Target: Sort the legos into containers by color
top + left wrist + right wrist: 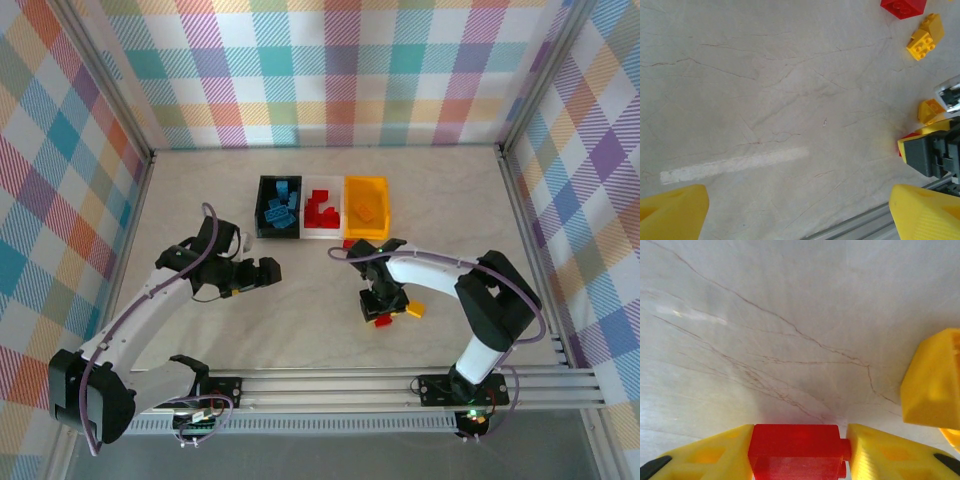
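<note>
Across the tabletop (200,200), toward the back, the black bin (261,210), white bin (322,235) and yellow bin (366,180) sit side by side, holding blue, red and yellow bricks, so colour picks the bin. Left pincer (268,272) hangs spread wide, empty. Right pincer (378,308) is low at near-right, clamped on a red brick (797,445) — looks tipped sideways, studs toward one finger, long axis running finger to finger.

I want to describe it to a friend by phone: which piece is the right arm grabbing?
On the pale marbled table, follow the right arm down to its tool near the front rail. Pinched between its yellow fingers sits a red lego brick; the loose brick beside it is yellow.
</note>
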`<state>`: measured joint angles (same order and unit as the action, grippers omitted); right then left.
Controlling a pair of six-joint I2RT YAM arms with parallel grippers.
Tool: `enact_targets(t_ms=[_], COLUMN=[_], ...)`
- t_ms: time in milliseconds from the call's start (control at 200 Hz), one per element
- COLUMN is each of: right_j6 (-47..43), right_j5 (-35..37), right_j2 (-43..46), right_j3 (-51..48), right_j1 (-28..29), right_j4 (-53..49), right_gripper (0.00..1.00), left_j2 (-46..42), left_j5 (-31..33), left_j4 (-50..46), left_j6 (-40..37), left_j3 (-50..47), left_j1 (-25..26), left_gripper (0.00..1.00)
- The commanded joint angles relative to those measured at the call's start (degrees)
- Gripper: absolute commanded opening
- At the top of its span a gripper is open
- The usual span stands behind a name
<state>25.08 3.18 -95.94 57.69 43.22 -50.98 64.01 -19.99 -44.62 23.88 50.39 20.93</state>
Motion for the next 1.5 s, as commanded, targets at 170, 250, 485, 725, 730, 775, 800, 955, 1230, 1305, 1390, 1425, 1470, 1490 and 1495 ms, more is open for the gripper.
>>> enact_targets(t_ms=[170, 250, 485, 725, 730, 775, 800, 955, 1230, 1305, 1390, 1425, 1470, 1490, 1495], right_j6=[-1.15, -2.38, -7.35, -11.53, -11.49, -11.46, -11.53, -12.34, -12.00, -10.15, -8.82, -8.30, -7.14, -6.46, -6.37], right_j5=[0.97, 0.80, -1.73, -3.00, -3.09, -3.58, -3.83, -5.08, -5.76, -4.04, -1.68, -0.94, 0.06, 0.49, 0.55], right_j2=[0.92, -1.12, -15.64, -34.35, -34.73, -37.57, -39.02, -46.74, -43.72, -37.76, -27.70, -23.57, -19.33, -17.80, -17.49], right_j3=[13.96, 19.68, 43.10, 71.05, 71.50, 75.32, 77.34, 88.16, 89.93, 82.35, 65.86, 58.96, 51.43, 48.50, 47.87], right_j1=[0.16, 0.19, -1.56, -5.07, -5.21, -6.24, -6.81, -9.30, -10.48, -10.07, -8.56, -7.81, -7.02, -6.80, -6.73], right_j4=[-4.99, -5.48, -8.03, -14.18, -14.29, -14.97, -15.26, -16.51, -17.18, -17.65, -12.15, -9.42, -6.84, -6.18, -5.99], right_gripper=[0.49, 0.49, 0.49, 0.49, 0.49, 0.49, 0.49, 0.53, 0.62, 0.65, 0.71, 0.73, 0.76, 0.77, 0.77], left_j2=[-0.31, 0.61, 0.81, -1.25, -1.30, -1.67, -2.00, -2.86, 1.58, 3.48, 5.60, 6.26, 7.17, 7.62, 7.66], left_j5=[0.13, 0.19, 0.57, 1.79, 1.79, 1.96, 2.00, 3.00, 2.59, 2.26, 1.50, 1.11, 0.64, 0.42, 0.36], left_j4=[0.30, 0.15, 0.28, -1.56, -1.59, -1.91, -2.11, -3.70, -1.40, -0.06, 1.88, 2.69, 3.64, 4.10, 4.19], left_j6=[0.76, 0.63, 1.21, 1.80, 1.79, 2.12, 2.31, 2.74, 2.17, 1.41, 0.93, 0.76, 0.73, 0.73, 0.69], left_j3=[-0.18, 0.75, 1.28, 0.09, 0.07, -0.25, -0.37, -0.55, 0.12, 1.06, 1.91, 2.07, 2.16, 2.26, 2.26], left_j1=[0.69, 0.69, 0.67, 0.69, 0.69, 0.69, 0.69, 0.69, 0.61, 0.61, 0.60, 0.60, 0.59, 0.60, 0.60], left_gripper=[0.94, 0.94, 0.94, 0.94, 0.94, 0.94, 0.94, 0.94, 0.94, 0.94, 0.94, 0.94, 0.94, 0.94, 0.94])
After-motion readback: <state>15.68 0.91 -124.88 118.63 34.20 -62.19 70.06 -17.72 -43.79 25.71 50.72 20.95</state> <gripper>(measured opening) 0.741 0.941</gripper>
